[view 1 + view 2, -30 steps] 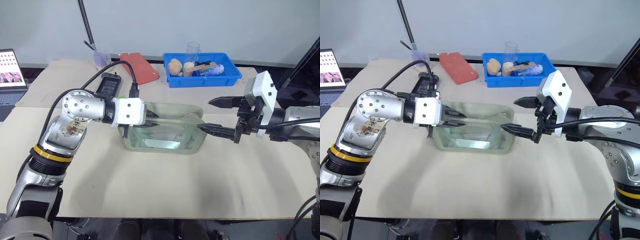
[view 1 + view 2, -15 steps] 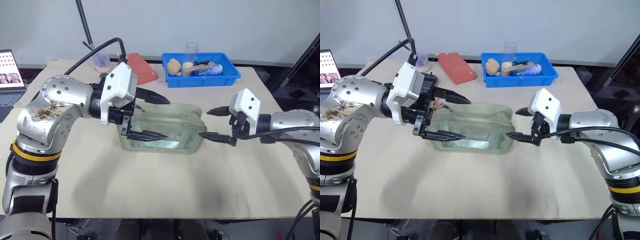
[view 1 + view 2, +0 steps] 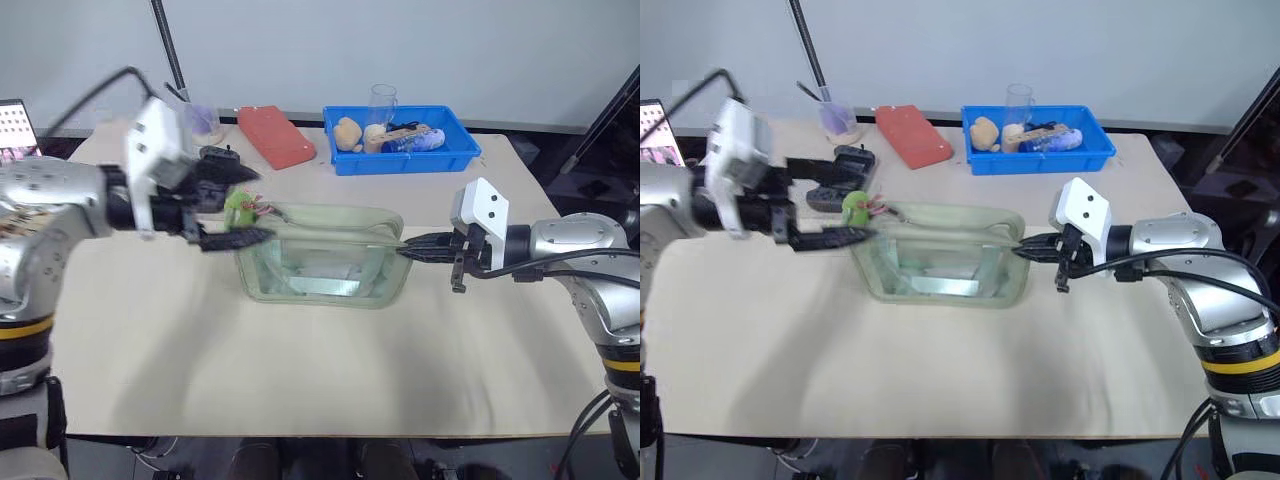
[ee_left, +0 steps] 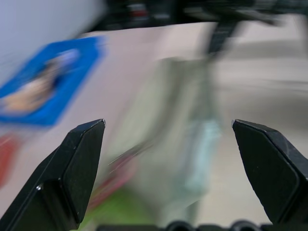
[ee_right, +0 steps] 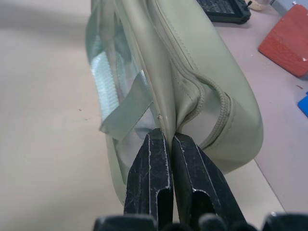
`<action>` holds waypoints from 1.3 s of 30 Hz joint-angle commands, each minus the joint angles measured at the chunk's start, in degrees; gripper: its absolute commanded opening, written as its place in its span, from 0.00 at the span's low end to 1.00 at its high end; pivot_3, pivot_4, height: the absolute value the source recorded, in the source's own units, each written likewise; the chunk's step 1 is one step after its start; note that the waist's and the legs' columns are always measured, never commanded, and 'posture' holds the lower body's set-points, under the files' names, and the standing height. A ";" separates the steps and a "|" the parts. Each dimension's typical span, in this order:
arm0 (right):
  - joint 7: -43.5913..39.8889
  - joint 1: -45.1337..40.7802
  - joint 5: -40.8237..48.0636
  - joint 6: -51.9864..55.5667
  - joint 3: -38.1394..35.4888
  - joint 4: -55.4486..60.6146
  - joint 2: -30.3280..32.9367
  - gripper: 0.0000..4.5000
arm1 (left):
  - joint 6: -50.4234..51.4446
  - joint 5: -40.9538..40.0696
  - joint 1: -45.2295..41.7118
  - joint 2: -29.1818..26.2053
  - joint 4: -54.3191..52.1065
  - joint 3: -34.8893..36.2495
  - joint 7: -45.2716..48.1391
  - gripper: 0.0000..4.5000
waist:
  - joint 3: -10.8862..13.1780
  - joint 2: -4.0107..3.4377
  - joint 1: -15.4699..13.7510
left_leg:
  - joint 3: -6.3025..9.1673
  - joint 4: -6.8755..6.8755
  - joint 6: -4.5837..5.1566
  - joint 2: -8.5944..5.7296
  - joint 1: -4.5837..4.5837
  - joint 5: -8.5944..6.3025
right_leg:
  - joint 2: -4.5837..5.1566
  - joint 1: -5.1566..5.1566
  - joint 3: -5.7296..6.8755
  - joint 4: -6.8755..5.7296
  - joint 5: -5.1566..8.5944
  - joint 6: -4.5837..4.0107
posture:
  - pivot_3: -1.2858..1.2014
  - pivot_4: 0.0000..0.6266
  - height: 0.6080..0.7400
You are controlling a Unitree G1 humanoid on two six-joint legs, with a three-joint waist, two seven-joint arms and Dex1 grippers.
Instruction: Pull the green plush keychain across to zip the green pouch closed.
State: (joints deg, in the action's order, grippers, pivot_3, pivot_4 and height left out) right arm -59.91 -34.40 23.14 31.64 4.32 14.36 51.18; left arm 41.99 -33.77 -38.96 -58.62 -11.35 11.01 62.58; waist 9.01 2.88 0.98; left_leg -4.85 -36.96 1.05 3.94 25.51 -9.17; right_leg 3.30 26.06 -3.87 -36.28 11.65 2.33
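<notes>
Right gripper jaws pinch the green pouch end; left gripper jaws spread.

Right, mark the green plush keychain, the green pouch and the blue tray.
green plush keychain [image 3: 854, 207], right eye view, on its fuzzy body.
green pouch [image 3: 350, 218], left eye view, on its top panel.
blue tray [image 3: 400, 160], left eye view, on its front wall.

Beige table under pouch, blue tray

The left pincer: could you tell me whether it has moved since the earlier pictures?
Yes. The left pincer has drawn back off the pouch toward the robot's left, now open just past the pouch's left end, beside the plush keychain.
</notes>
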 commanded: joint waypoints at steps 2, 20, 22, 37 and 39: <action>-0.65 -1.42 -1.05 -1.98 -0.36 0.22 -0.52 0.00 | -2.79 1.96 8.93 -1.74 3.60 6.57 -0.65 1.00 | 0.00 -0.01 -0.02 | -0.03 0.05 0.00 0.01 -0.02 0.00 | 0.02 0.01 0.00 0.00 -0.04 -0.11 | 0.52 0.24 1.00; -1.20 0.04 -1.27 -0.99 -1.74 1.59 -0.24 0.00 | -9.91 7.70 5.02 9.67 12.06 0.51 -10.56 1.00 | 0.00 0.05 -0.75 | -0.07 0.04 -0.05 0.01 0.02 0.01 | 0.05 0.02 0.04 0.02 -0.13 -0.24 | 0.52 0.24 1.00; -0.95 0.16 -1.24 -0.79 -1.94 1.89 -0.20 0.00 | -10.80 8.70 5.62 9.85 12.22 -1.15 -9.79 1.00 | 0.00 0.05 -0.76 | -0.07 0.04 -0.05 0.01 0.02 0.01 | 0.06 0.02 0.04 0.02 -0.13 -0.24 | 0.52 0.24 1.00; -0.01 0.69 -1.37 -0.35 -2.81 2.63 -0.14 0.00 | -7.74 6.46 5.69 12.53 9.38 -3.66 -7.34 0.72 | 0.00 0.05 -0.76 | -0.07 0.03 -0.05 0.01 0.03 0.01 | 0.07 0.02 0.04 0.03 -0.14 -0.24 | 0.52 0.24 1.00; 0.12 0.65 -1.34 -0.24 -2.78 2.74 -0.18 0.00 | -7.72 6.38 5.74 12.54 9.44 -3.47 -7.18 0.49 | 0.00 0.06 -0.74 | -0.07 0.03 -0.05 0.01 0.03 0.01 | 0.06 0.02 0.04 0.02 -0.14 -0.24 | 0.52 0.24 1.00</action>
State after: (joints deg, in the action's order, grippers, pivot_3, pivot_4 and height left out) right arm -60.53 -33.21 21.53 30.74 3.66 15.41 50.35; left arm 34.10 -26.77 -32.14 -45.61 -0.24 6.99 54.99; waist 9.01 2.93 0.24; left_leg -4.92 -36.93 1.01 3.95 25.53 -9.15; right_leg 3.37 26.08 -3.83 -36.26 11.51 2.09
